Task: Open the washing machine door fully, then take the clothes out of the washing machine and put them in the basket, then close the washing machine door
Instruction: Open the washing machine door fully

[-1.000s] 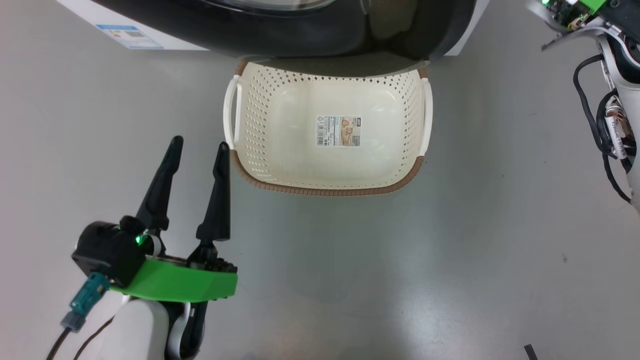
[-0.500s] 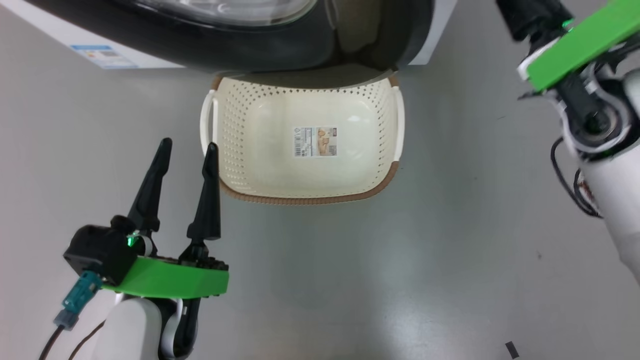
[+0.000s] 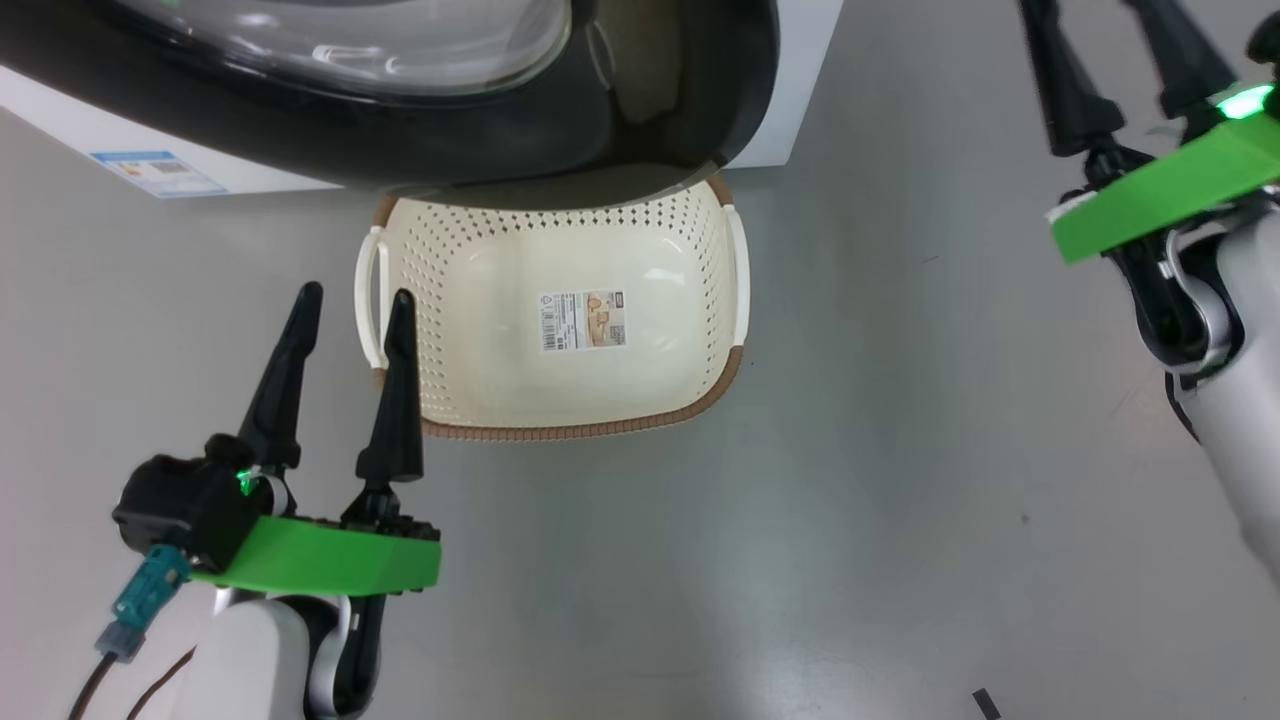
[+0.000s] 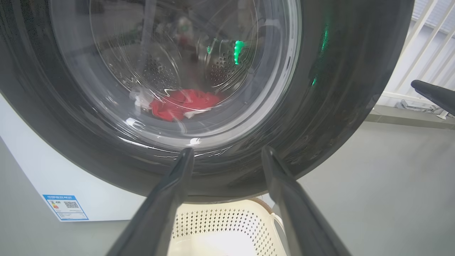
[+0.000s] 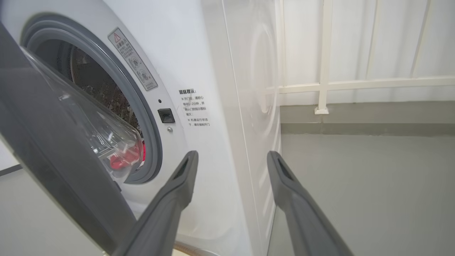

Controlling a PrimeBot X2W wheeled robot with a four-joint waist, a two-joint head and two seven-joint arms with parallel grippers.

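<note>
The washing machine door (image 3: 450,150), black-rimmed with a glass bowl, stands ajar and overhangs the far edge of the basket (image 3: 560,430). The cream basket holds just a paper label. Through the door's glass (image 4: 337,89) I see the red clothes (image 4: 181,103) lying in the steel drum. In the right wrist view they show red (image 5: 126,158) in the gap between the door (image 5: 42,149) and the washing machine (image 5: 199,53). My left gripper (image 3: 350,295) hangs open beside the basket's left handle, empty. My right gripper (image 3: 1100,30) is open at the upper right, clear of the door, fingers spread (image 5: 231,156).
Grey floor (image 3: 850,500) surrounds the basket. A white railing (image 5: 323,85) runs along the wall to the right of the machine. A blue sticker (image 3: 160,175) marks the machine's lower front. A small black mark (image 3: 985,703) lies on the floor near me.
The head view has shifted, so basket and door sit lower and further left. My right arm has come into the upper right with its fingers spread. The left gripper keeps its pose.
</note>
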